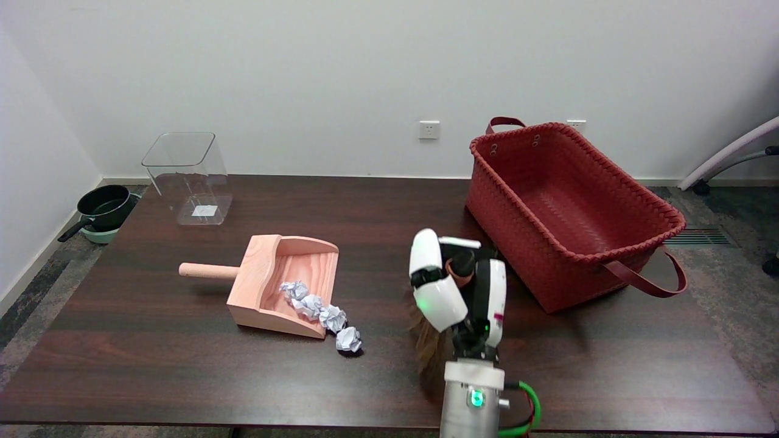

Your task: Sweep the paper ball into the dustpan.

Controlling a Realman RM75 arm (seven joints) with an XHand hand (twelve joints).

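Observation:
A pale wooden dustpan (268,289) lies left of the table's middle, its handle pointing left and its open mouth facing right and toward me. Several crumpled paper balls run in a line from inside the pan to its lip; one ball (349,339) lies on the table just outside the mouth. My right hand (457,289) is right of the balls, gripping a small brush by its wooden handle (457,272). The brown bristles (429,347) hang below the hand, close to the table, a short way right of the outer ball.
A large red woven basket (639,255) with handles stands at the right, just behind my hand. A clear plastic bin (188,179) sits at the back left. On the floor at left lies a black pan (103,207). The table's front edge runs near my wrist.

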